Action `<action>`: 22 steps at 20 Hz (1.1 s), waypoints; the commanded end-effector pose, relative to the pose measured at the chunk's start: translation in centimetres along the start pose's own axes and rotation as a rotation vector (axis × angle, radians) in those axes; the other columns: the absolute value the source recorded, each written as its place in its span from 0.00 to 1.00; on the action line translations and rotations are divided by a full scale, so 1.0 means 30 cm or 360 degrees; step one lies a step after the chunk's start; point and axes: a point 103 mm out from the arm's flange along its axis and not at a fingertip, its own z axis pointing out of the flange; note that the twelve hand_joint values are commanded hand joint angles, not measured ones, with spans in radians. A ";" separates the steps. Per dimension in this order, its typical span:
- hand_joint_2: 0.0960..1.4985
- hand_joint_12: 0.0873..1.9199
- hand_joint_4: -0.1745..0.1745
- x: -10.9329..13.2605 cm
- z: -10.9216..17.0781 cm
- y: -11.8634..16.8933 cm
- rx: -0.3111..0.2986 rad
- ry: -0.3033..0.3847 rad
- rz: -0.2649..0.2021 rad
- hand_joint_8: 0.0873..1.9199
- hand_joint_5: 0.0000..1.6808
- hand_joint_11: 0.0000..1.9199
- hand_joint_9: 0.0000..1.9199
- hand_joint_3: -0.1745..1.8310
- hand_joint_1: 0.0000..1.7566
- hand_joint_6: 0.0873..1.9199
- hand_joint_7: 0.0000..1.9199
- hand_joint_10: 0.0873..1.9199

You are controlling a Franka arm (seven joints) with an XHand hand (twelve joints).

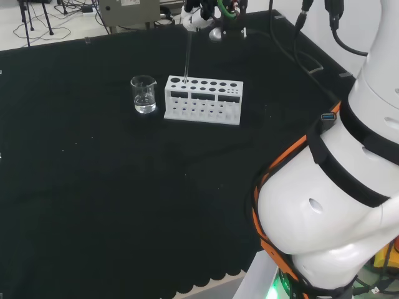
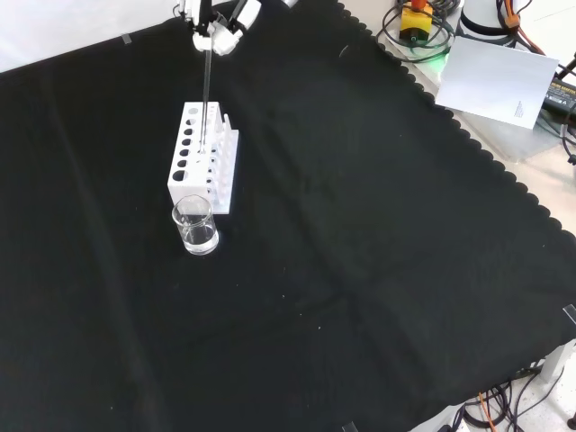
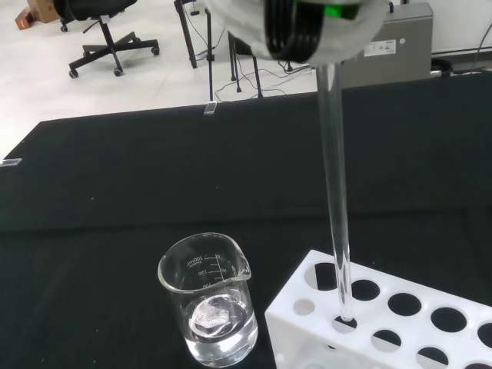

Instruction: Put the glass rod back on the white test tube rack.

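Lowering the rod into the rack

Nearest in the front view stood a glass beaker (image 2: 195,225) holding a little clear liquid, touching or almost touching the near end of the white rack (image 2: 191,175), probably where the rod had been used. Beyond it the glass rod (image 2: 206,94) hung nearly upright, its lower tip still just above a hole at the rack's beaker end, as the wrist view showed; held plumb like that, it could slide down without catching the rim. Farthest, at the top edge, the hand (image 2: 219,27) pinched the rod's upper end between curled fingers, gripping high so the rod's whole length stayed free to drop. Judging by this, release was not yet due.
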 end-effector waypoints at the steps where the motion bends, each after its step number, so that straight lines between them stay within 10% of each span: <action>1: 0.56 0.41 0.00 0.002 0.009 0.015 0.0006 0.0011 -0.0007 0.47 0.80 0.62 0.88 0.22 0.75 0.00 0.64 0.34; 22: 0.56 0.41 0.00 0.014 0.073 0.046 0.0059 -0.0021 -0.0026 0.47 0.80 0.62 0.88 0.23 0.75 0.00 0.63 0.35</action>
